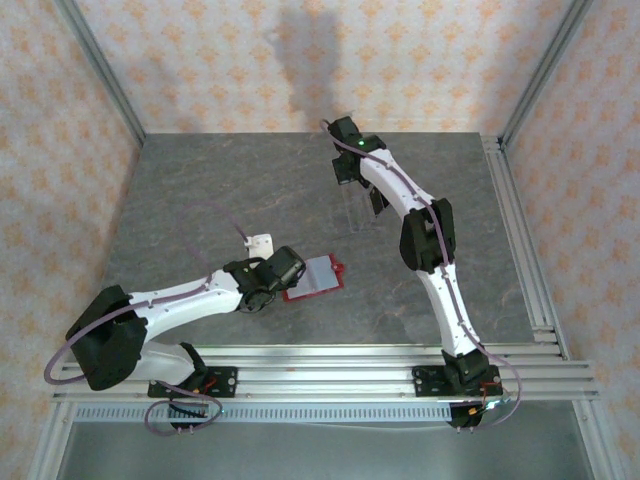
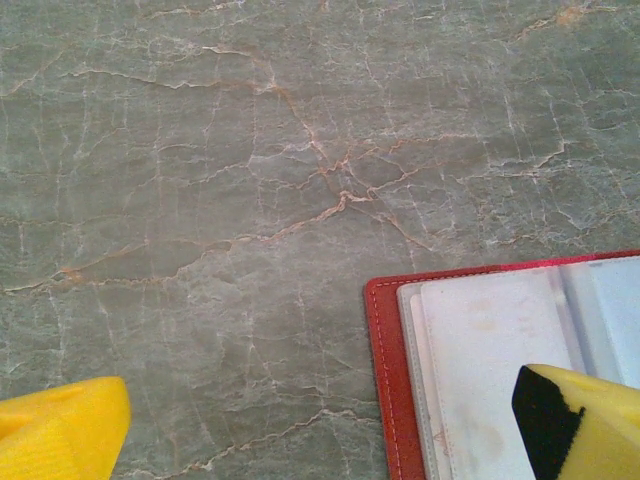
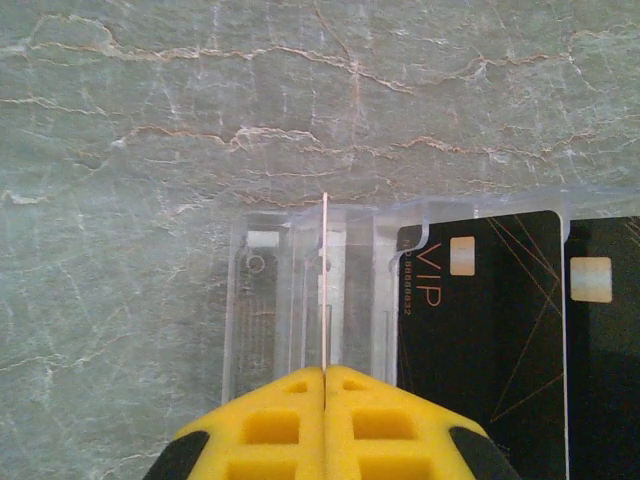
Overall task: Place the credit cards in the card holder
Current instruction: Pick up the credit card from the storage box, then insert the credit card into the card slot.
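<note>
Pinched between the yellow pads [image 3: 270,425] of the right gripper [image 3: 325,378] is one credit card [image 3: 325,280]. It shows edge-on as a thin pale line rising from the seam where the two fingers are drawn fully together on it. It stands upright in a slot of a clear plastic stand [image 3: 262,300]. Two more cards sit in the same stand just to its right: a black VIP card [image 3: 480,330] and, beside that, another dark card [image 3: 605,350] cut off by the frame edge. The card holder [image 1: 316,275] lies well apart from the stand, nearer the arm bases and to the left in the overhead view. It is open and flat on the grey marble table [image 1: 200,190], clear sleeves up, with its long side running roughly left to right. The left gripper [image 2: 320,420] hangs over it with its fingers spread wide and nothing between them. One finger is above bare table and the other above the sleeves, though I cannot tell whether that one touches. The coming move seems to turn on orientation. The card is vertical and must first rise straight out of its slot, then travel back and leftward, and tip toward flat to meet a sleeve. I cannot make out which way the sleeve mouths face. The left arm is the nearer one to the holder and looks well placed to steady it.
</note>
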{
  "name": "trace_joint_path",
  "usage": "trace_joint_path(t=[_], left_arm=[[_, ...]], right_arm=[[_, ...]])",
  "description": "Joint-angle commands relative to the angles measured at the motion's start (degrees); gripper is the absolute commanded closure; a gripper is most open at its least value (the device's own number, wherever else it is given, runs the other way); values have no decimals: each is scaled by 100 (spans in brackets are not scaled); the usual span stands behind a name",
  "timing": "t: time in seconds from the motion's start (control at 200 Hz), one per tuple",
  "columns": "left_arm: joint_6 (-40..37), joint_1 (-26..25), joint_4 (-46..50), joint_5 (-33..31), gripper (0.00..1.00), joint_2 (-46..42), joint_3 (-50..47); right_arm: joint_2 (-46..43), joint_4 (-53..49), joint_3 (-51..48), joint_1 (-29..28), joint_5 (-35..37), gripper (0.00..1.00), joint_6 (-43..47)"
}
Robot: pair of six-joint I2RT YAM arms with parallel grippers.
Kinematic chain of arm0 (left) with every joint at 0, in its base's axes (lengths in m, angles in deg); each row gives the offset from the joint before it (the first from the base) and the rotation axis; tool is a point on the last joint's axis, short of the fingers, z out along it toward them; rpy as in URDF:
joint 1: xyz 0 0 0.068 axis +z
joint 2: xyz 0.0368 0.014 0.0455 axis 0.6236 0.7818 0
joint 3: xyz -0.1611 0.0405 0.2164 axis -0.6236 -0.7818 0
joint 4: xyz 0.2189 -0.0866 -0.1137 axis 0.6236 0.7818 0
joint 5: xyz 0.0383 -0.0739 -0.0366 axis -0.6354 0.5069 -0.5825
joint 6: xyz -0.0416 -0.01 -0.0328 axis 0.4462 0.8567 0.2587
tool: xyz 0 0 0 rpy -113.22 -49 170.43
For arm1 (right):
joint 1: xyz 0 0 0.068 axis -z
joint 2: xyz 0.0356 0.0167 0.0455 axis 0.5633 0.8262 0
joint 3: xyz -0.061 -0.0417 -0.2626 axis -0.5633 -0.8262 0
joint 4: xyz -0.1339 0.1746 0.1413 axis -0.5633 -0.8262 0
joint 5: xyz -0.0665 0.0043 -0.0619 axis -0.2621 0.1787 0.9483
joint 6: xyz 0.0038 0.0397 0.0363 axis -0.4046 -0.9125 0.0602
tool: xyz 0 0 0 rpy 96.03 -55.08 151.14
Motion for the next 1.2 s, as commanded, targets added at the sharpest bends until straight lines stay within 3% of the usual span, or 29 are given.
trace_joint_path(t=[0.0,0.26,0.535,0.916,1.196], left_arm=[[56,77,204,-268,0,-121,-2],[-34,99,284,-273,0,-30,79],[-158,78,244,-76,0,220,47],[53,-215,148,-156,0,747,-40],[422,-306,251,-315,0,924,-305]], right_arm=[[-76,-235,272,32,-212,100,-129],[-796,-119,161,26,-819,100,-430],[-2116,708,-1201,-16,-1507,100,-875],[-4420,3084,-5381,-289,-2959,100,-2205],[-5566,4432,-7768,-627,-3359,100,-3089]])
